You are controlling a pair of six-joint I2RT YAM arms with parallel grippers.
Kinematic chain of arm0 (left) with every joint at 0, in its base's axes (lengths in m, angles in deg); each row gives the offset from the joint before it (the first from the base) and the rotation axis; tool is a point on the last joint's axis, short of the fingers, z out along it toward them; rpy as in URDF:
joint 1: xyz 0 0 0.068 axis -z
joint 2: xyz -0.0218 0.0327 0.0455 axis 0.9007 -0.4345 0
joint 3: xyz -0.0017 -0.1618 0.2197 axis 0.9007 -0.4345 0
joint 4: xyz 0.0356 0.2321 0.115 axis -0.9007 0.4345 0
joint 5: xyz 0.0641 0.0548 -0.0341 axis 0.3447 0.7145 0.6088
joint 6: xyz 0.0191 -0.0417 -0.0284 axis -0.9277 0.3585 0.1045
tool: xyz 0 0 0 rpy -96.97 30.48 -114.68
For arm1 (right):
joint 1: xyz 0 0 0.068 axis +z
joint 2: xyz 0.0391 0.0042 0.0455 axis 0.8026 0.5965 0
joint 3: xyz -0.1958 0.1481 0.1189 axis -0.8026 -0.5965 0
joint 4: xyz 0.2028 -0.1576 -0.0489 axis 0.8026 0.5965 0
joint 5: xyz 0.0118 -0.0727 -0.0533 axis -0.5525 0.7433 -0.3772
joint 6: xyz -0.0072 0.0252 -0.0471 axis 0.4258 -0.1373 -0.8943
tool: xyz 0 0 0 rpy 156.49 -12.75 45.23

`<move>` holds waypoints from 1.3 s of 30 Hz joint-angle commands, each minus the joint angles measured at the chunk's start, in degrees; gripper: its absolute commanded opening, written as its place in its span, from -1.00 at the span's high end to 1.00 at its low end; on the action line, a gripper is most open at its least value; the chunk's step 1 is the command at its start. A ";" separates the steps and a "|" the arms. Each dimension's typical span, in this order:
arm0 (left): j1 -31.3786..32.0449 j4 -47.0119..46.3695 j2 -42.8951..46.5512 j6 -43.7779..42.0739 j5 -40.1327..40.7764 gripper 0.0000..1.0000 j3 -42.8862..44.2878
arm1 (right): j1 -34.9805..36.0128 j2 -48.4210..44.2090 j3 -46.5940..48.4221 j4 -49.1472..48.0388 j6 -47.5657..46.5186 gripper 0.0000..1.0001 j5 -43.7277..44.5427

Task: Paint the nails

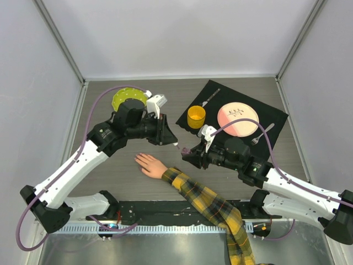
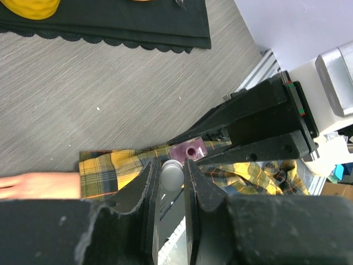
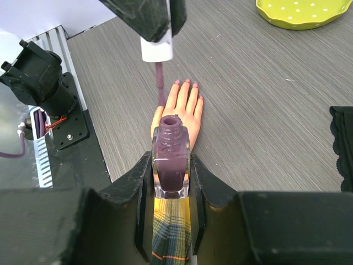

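Grippers both clamped. Near side, right gripper (image 3: 171, 171) pinches a square glass bottle (image 3: 170, 141) of plum polish, upright, neck uncapped. The left gripper (image 2: 172, 175) is nearly closed on a smooth round white cap (image 2: 171, 174). A thin plum-coated brush (image 3: 160, 83) hangs from it, tip by the bottle neck; contact unclear. Plaid sleeve (image 1: 207, 204), yellow-black cloth, enters top view at 5 o'clock. Pale peach mannequin hand (image 1: 148, 164) lies flat on the grey wood-grain table (image 1: 110, 176), fingers toward 10 o'clock. The nails (image 3: 187, 82) are tiny and pinkish, at the fingertips, 9 o'clock from the bottle. Green dotted plate (image 3: 300, 11) sits far, at 10 o'clock.
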 commanded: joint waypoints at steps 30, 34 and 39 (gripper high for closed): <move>3.48 -2.58 -2.55 0.65 2.14 1.00 3.93 | -0.15 0.34 1.25 -3.35 -0.33 0.98 -2.25; 3.48 -2.66 -2.29 0.57 2.49 1.00 4.28 | -0.15 0.16 1.25 -3.35 -0.24 0.98 -2.34; 3.57 -2.58 -2.82 0.83 1.61 1.00 4.02 | -0.15 0.34 1.34 -3.43 -0.33 0.98 -2.34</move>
